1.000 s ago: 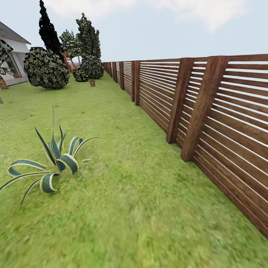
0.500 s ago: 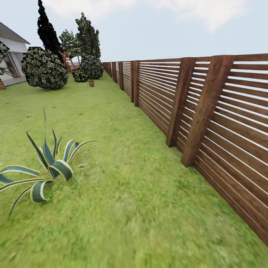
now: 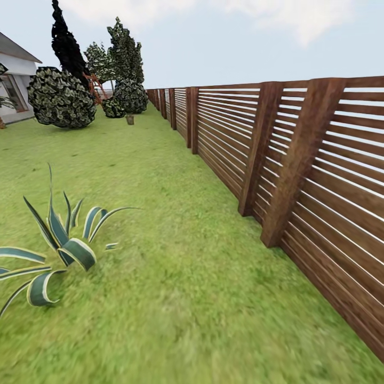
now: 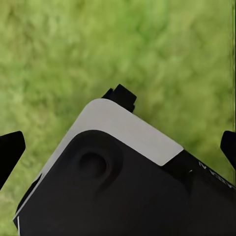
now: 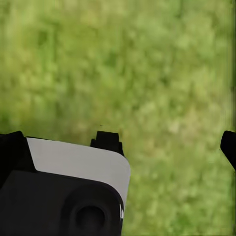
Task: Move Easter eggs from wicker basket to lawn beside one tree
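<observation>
- Head view: the lawn [image 3: 160, 224] runs ahead beside a brown slatted fence [image 3: 298, 176] along the right. A striped spiky plant [image 3: 58, 245] sits low on the left.
- Far off: a round bush [image 3: 61, 98], a thin dark tree [image 3: 66, 45] behind it, more leafy trees [image 3: 127, 53], and a corner of the white house [image 3: 13, 80].
- A small brown object [image 3: 129, 119] stands on the grass by the far bushes; too small to identify.
- No basket or eggs to locate; where they are cannot be told from here.
- Left gripper [image 4: 118, 152]: dark fingertips at opposite edges of its wrist view, spread wide, nothing between them, grass below.
- Right gripper [image 5: 118, 142]: both fingertips visible at opposite edges over grass, spread wide.
- Judgement: robot in transit; the left gripper carries no egg and none lies by a tree, so the placing looks still to do.
</observation>
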### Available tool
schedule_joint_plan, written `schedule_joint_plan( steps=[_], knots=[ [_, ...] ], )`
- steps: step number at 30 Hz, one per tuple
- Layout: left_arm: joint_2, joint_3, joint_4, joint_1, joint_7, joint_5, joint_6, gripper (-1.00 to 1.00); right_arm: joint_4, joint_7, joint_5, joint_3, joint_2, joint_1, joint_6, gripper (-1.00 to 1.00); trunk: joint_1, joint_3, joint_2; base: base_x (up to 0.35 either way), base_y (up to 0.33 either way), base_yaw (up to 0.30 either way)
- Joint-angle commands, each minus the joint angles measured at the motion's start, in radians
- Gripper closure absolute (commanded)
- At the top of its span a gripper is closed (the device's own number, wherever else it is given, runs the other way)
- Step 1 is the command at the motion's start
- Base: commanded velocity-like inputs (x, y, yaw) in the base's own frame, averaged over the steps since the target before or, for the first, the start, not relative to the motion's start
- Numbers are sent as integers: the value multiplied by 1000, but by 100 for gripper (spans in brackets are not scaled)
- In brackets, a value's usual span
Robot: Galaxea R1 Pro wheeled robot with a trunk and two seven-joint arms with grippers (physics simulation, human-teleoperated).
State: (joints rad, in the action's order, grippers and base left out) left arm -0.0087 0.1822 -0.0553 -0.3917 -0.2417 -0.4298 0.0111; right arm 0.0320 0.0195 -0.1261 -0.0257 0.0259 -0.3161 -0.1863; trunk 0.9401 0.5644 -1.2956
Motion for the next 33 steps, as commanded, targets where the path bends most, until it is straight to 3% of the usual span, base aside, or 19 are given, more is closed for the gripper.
schedule_joint_plan(
  steps=[1, 33],
  knots=[
    [0, 8, -1, -1, -4, 6, 1, -100, 3, 2, -7, -2, 0, -1, -5, -100, 1, 1, 0, 313, -73, 0],
    [1, 8, 0, -1, -4, 6, 1, -100, 5, 0, -9, -3, -3, -1, -5, -100, 1, 1, 0, 313, -72, 0]
  ],
)
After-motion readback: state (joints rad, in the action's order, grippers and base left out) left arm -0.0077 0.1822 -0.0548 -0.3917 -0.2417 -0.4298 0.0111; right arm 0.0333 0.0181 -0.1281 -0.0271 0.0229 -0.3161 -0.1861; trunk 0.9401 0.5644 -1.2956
